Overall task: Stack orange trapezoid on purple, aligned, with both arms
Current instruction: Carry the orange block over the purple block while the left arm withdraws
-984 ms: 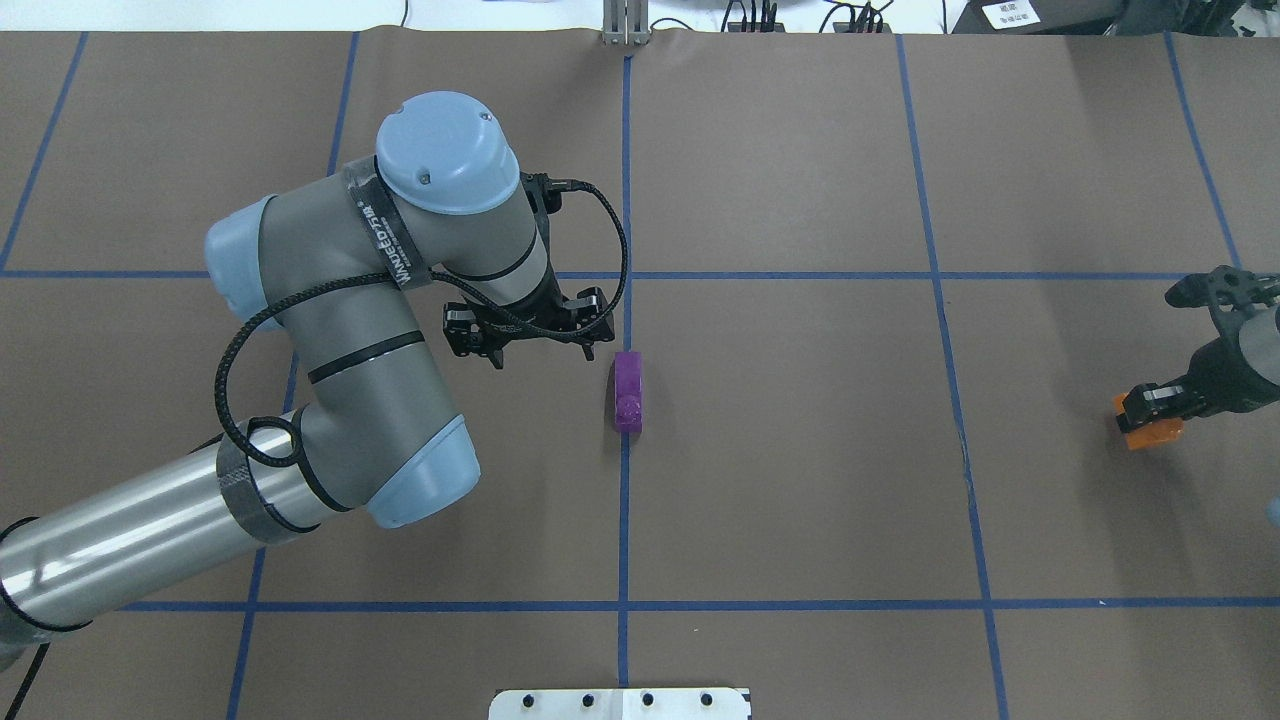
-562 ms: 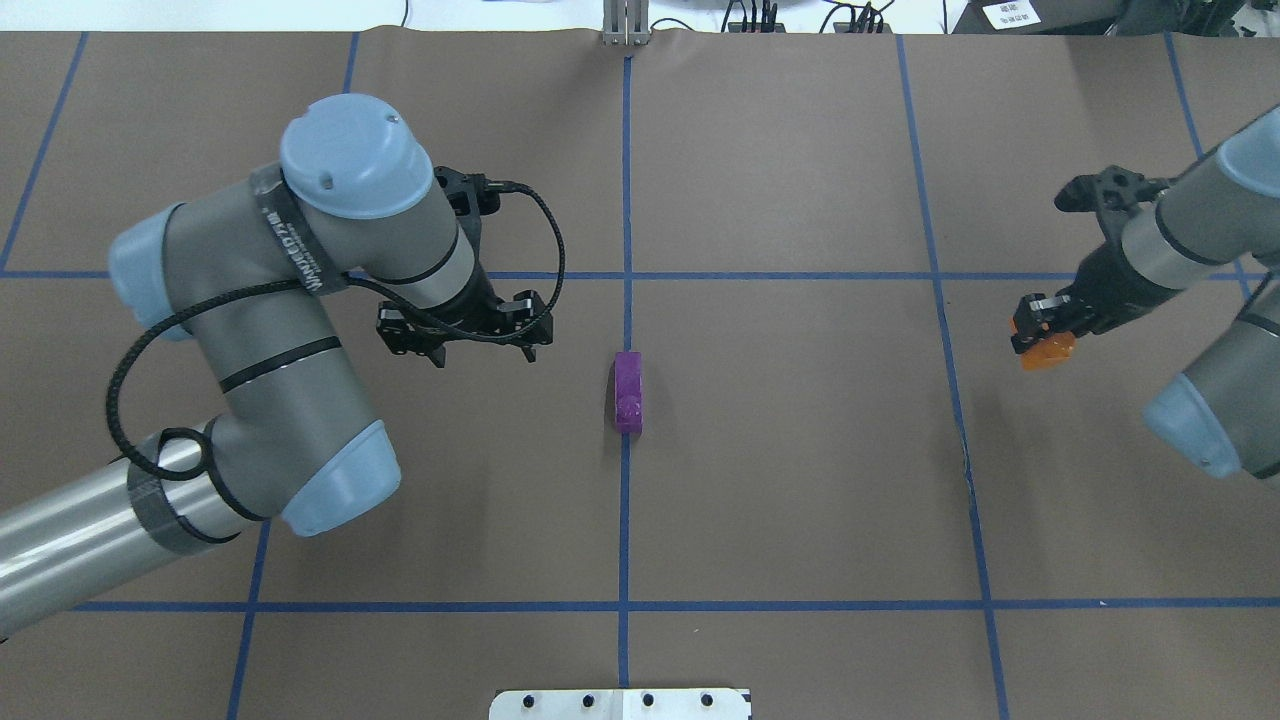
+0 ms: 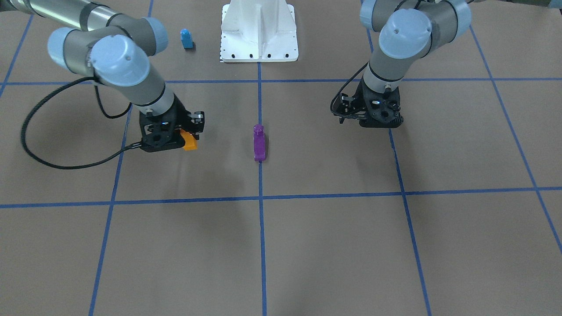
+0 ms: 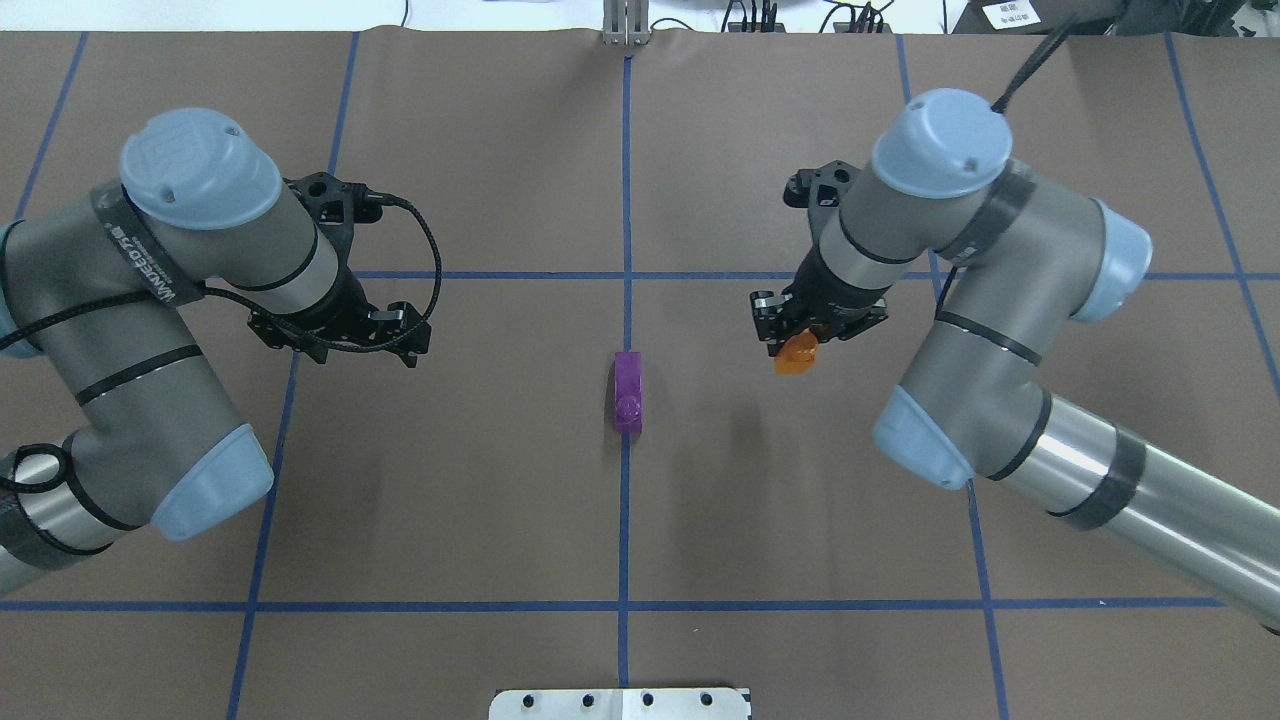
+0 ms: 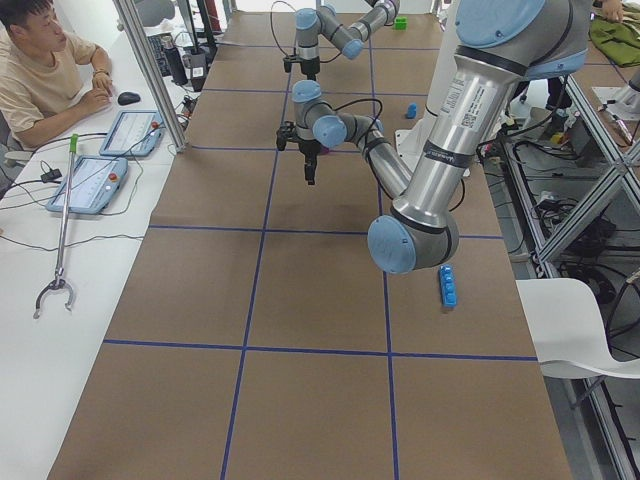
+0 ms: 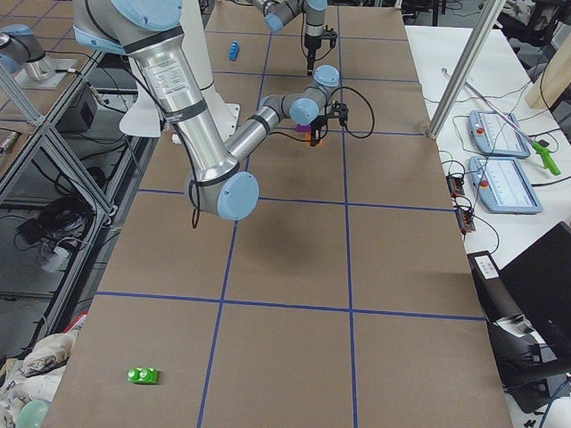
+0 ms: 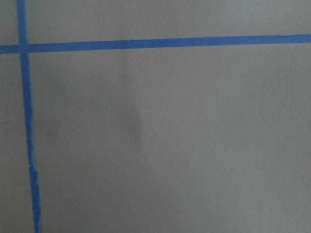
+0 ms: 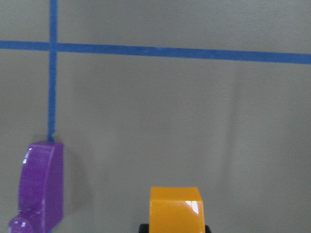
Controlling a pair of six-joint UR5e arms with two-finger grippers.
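Already the right gripper [image 4: 806,338] has its fingers clamped on the orange trapezoid [image 4: 797,357], which appears lifted off the table [image 4: 800,520]. The purple [image 4: 628,390] lies untouched beside those fingers, apart from them. Beyond it, the left gripper [image 4: 345,340] hangs with fingers spread, empty. The pickup looks done; carrying across, aligning and seating remain.

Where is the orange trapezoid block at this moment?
Overhead view: the right gripper holds the orange trapezoid block, right of the purple block on the central tape line.
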